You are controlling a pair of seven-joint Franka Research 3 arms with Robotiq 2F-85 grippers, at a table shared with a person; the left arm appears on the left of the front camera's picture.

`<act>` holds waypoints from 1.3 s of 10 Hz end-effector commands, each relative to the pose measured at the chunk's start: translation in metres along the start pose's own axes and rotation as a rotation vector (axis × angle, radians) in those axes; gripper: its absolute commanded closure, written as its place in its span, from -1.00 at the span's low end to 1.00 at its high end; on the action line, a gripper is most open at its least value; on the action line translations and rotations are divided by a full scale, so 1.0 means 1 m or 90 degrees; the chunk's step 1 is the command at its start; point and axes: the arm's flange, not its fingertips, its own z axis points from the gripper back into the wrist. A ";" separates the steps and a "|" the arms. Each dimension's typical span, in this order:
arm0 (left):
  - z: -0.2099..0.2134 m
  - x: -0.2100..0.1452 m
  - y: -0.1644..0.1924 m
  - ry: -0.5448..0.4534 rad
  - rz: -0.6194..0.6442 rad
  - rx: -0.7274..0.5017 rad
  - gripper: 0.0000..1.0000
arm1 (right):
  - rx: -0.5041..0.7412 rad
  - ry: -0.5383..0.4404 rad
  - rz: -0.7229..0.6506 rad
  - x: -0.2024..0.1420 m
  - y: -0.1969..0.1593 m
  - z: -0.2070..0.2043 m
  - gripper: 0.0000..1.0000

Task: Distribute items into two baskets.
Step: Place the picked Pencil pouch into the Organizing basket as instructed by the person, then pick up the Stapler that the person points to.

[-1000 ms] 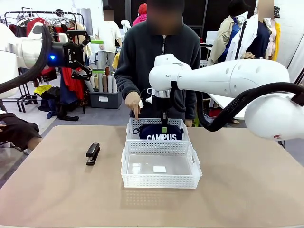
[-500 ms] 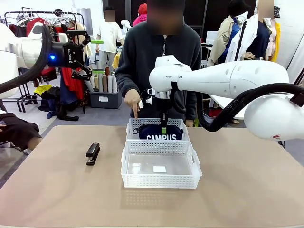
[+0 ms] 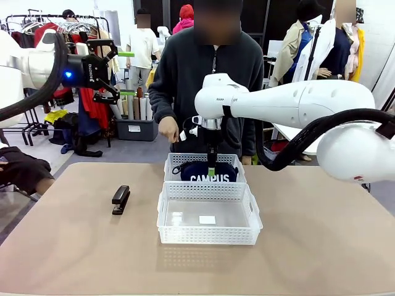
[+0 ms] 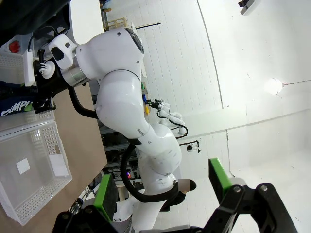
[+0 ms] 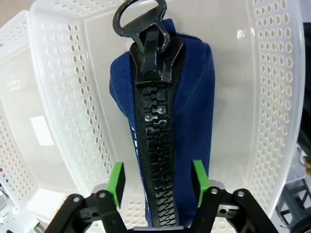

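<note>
Right gripper (image 3: 212, 168) points down over the navy pouch (image 3: 197, 175) in the far basket (image 3: 174, 161); near basket (image 3: 207, 234) sits against it; black stapler (image 3: 120, 199) lies well left; left gripper (image 3: 115, 71) hangs high

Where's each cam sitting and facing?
Front: fixed between the arms, faces across the table at the person; left gripper raised, right gripper over the far basket.
Left wrist: raised, looks across at the right arm; own open fingers at bottom.
Right wrist: looks down into the far basket at the pouch; own fingers either side.
Shared: pouch in all three.
</note>
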 end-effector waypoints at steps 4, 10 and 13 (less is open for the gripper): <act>0.001 0.000 -0.002 0.001 0.002 -0.003 -1.00 | 0.004 -0.055 -0.041 -0.012 -0.008 0.024 -1.00; 0.001 0.000 -0.002 0.001 0.002 -0.003 -1.00 | -0.002 -0.063 -0.031 -0.019 -0.015 0.030 -1.00; 0.001 0.000 -0.002 0.001 0.002 -0.003 -1.00 | -0.002 -0.063 -0.031 -0.019 -0.015 0.030 -1.00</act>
